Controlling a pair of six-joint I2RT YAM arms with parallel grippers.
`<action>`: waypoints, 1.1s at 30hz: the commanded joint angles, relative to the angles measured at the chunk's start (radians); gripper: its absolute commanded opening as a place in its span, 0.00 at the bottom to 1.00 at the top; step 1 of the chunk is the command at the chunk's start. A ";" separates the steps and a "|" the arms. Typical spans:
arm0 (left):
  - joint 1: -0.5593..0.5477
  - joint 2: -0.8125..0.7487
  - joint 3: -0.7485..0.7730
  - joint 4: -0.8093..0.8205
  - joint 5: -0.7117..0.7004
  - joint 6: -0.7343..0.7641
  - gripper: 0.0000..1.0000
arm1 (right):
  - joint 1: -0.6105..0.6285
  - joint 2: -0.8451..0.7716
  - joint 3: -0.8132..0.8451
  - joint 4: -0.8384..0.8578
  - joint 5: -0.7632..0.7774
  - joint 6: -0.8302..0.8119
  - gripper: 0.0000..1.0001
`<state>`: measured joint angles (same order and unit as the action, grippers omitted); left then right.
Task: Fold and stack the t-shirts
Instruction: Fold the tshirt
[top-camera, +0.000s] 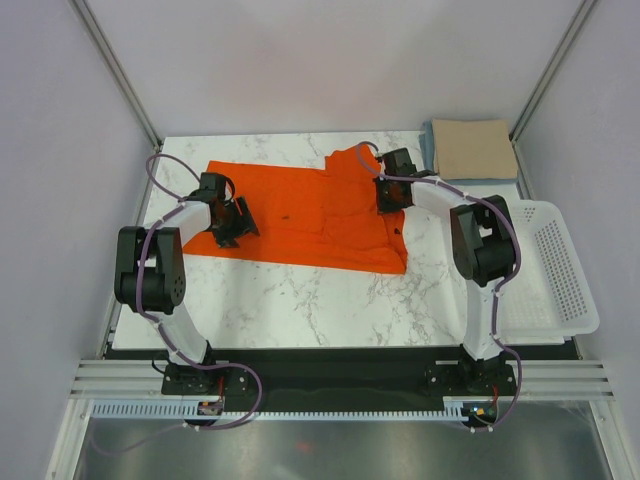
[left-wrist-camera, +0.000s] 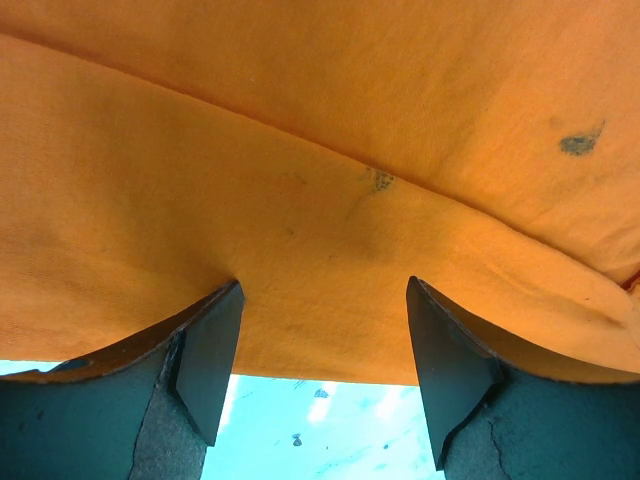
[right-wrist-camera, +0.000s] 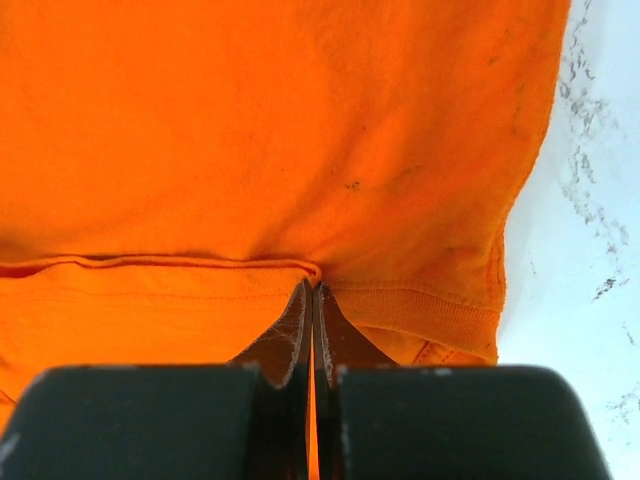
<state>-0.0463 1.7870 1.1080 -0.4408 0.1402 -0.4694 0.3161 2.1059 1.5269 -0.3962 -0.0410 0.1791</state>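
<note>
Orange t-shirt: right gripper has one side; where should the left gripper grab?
Pinch the orange t-shirt by its left edge, from the left: it lies flat there, with the open left gripper at that edge, opposite the shut right gripper.

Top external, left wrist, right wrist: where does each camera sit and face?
Top external: above and behind the robot, looking down on the table; the left arm, right arm and orange t-shirt show.
Left wrist: on the left arm, facing along the open left gripper at the shirt's edge.
Right wrist: on the right arm, facing along the right gripper, shut on the shirt.
Shared: the orange t-shirt, in all three.
</note>
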 joint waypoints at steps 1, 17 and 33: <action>0.006 0.038 0.006 -0.022 -0.051 0.040 0.75 | -0.003 -0.075 -0.034 0.088 0.000 -0.047 0.00; 0.002 0.063 0.001 -0.024 -0.053 0.035 0.75 | -0.002 -0.133 -0.145 0.342 -0.111 -0.150 0.00; -0.012 0.052 -0.007 -0.030 -0.059 0.034 0.75 | 0.009 -0.089 -0.123 0.340 -0.056 -0.224 0.06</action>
<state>-0.0532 1.7988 1.1198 -0.4515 0.1287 -0.4694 0.3244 1.9965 1.3670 -0.0471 -0.1295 -0.0307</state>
